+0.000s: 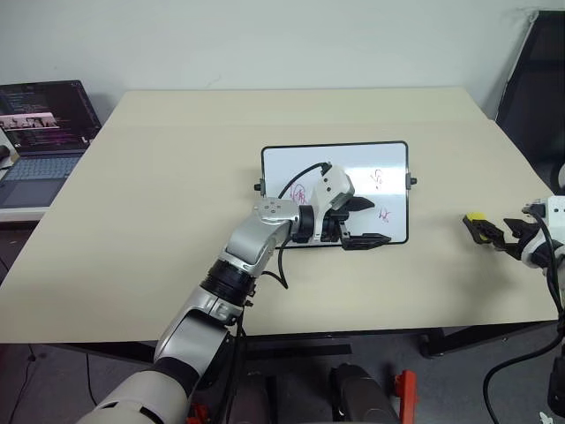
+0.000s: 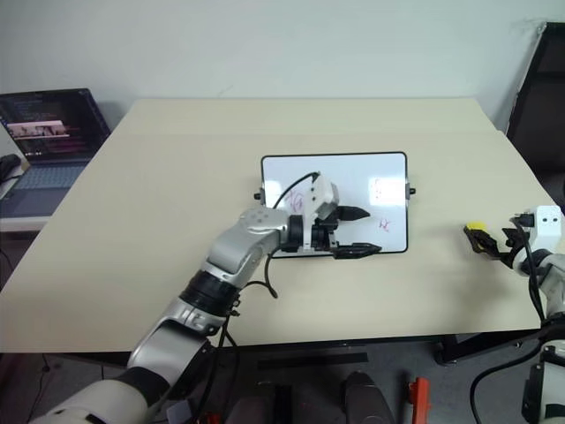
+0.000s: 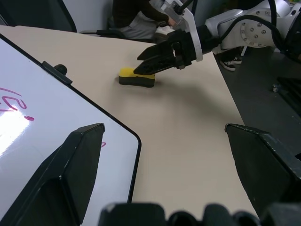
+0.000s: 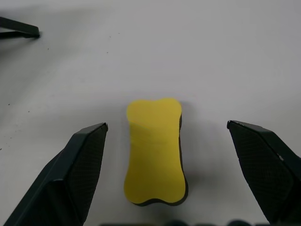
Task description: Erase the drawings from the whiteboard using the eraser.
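L gripper [image 1: 364, 221] hangs over the near right part of the whiteboard [image 1: 353, 157], pointing to the robot's right, jaws wide apart w/ nothing between them. From the L wrist cam its two fingers [image 3: 70, 165] frame the board's rounded near corner and bare table beyond.

R gripper [image 1: 494, 231] is near the table's right edge, well apart from the board. Jaws fully spread, not gripping. The eraser [image 4: 154, 150] lies flat on the table [image 1: 159, 221] between the R fingers [image 4: 80, 160], yellow face up w/ a dark underside, clear gaps on both sides; neither finger touches it. In the head view it shows as a small yellow spot [image 1: 475, 215] at the R fingertips.

Whiteboard lies flat mid-table, long side across, black frame w/ side knob [image 1: 411, 181] on its right edge. The drawings: red-purple scribbles at upper right [image 1: 378, 178], lower right [image 1: 385, 214], and one at left-centre [image 1: 297, 193] partly hidden behind the L wrist. Ink marks [image 3: 11, 101] also show on the board in the L wrist cam.

Far left, off the table: a laptop [image 1: 40, 132] w/ lit dark screen. Far right: a dark chair back [image 1: 534, 79].
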Robot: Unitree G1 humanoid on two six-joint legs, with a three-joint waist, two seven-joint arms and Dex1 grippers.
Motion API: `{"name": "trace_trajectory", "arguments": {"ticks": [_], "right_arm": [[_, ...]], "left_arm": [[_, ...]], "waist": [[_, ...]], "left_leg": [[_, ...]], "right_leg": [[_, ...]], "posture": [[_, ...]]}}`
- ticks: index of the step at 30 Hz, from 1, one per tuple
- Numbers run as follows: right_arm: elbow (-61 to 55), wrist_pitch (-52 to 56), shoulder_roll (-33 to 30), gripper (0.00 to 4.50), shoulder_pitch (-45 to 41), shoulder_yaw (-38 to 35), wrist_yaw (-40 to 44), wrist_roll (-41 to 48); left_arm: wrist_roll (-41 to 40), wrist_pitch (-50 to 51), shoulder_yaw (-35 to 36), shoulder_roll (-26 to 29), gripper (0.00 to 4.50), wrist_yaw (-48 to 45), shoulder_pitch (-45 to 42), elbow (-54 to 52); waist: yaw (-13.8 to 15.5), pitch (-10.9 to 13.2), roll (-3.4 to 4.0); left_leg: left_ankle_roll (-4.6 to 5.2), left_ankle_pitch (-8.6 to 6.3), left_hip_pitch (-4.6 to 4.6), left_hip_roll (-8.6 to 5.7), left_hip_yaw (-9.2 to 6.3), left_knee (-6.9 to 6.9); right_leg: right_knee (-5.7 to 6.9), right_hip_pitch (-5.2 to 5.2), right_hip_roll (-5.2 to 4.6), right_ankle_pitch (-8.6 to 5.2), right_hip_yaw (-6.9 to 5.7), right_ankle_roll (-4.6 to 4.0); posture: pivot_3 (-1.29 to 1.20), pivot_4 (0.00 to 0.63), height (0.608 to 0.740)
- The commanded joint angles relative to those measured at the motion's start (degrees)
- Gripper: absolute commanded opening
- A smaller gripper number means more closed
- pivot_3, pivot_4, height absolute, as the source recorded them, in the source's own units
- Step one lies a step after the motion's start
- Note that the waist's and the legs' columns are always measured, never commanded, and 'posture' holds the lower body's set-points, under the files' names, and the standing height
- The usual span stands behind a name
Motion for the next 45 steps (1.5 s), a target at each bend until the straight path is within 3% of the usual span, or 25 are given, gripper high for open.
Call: {"name": "trace_trajectory", "arguments": {"ticks": [1, 16, 19, 26, 31, 39, 42, 45], "right_arm": [[0.0, -1.8, -0.8, 4.47, -1.3, -0.2, 0.3, -0.4], [2.6, -3.1, 1.0, 4.47, -2.1, -0.1, -0.9, -0.6], [2.8, -3.0, 1.4, 3.86, -2.4, -0.1, -1.3, -0.5], [3.0, -3.6, 1.6, 1.35, -2.6, 0.4, -2.7, -1.3], [2.9, -3.9, 1.5, 0.07, -2.7, 0.7, -2.9, -1.8], [2.0, -3.3, 1.2, 0.03, -2.0, 0.0, -2.9, -1.3], [3.3, -2.9, 0.9, 0.6, -2.9, -1.8, -4.1, -0.2], [3.1, -2.4, 0.7, 1.66, -3.5, -3.4, -4.3, 1.1]], "left_arm": [[-1.0, 0.7, 0.7, -0.3, 4.5, -0.9, 0.7, -4.3], [0.2, 1.9, 0.6, 1.1, 4.5, -1.0, 2.7, -5.8], [0.4, 2.0, 0.6, 1.2, 4.5, -0.9, 2.8, -5.8], [0.6, 1.9, 0.8, 1.5, 4.5, -0.8, 2.8, -5.7], [0.6, 1.8, 1.1, 1.5, 4.5, -0.6, 2.8, -5.4], [0.8, 1.7, 1.2, 1.2, 4.5, -0.5, 2.9, -5.2], [1.0, 1.5, 1.1, 1.2, 4.5, -0.4, 2.9, -5.0], [1.0, 1.5, 1.1, 1.2, 4.5, -0.4, 2.9, -4.9]], "waist": [[0.0, 0.0, 0.0], [0.3, 0.0, 0.0], [0.3, 0.0, 0.0], [0.3, 0.0, 0.0], [0.2, 0.0, 0.0], [0.3, 0.0, 0.0], [0.3, 0.0, 0.0], [0.3, 0.0, 0.0]], "left_leg": [[0.0, 0.0, 0.0, 0.0, 0.0, 0.0], [0.0, 0.0, 0.0, 0.0, -0.01, 0.0], [0.0, 0.0, 0.0, 0.0, 0.0, 0.0], [0.0, 0.0, 0.0, 0.0, 0.0, 0.0], [0.0, 0.0, 0.01, 0.01, -0.01, 0.01], [0.0, 0.0, 0.01, 0.0, 0.0, 0.0], [0.0, 0.0, 0.01, 0.0, -0.01, 0.0], [0.0, 0.0, 0.01, 0.0, 0.0, 0.0]], "right_leg": [[0.0, 0.0, 0.0, 0.0, 0.0, -0.01], [0.01, 0.0, 0.0, 0.01, 0.0, -0.01], [0.01, 0.0, 0.0, 0.01, 0.0, -0.01], [0.01, 0.0, 0.0, 0.01, 0.0, -0.01], [0.02, 0.01, 0.0, 0.0, 0.0, 0.0], [0.01, 0.01, 0.0, 0.01, 0.0, -0.01], [0.01, 0.01, 0.0, 0.01, -0.01, -0.01], [0.01, 0.01, 0.0, 0.01, 0.0, -0.01]], "posture": [[0.0, 0.15, 0.74], [0.0, 0.15, 0.74], [0.0, 0.15, 0.74], [0.0, 0.15, 0.74], [0.0, 0.15, 0.74], [0.0, 0.15, 0.74], [0.0, 0.15, 0.74], [0.0, 0.15, 0.74]]}}
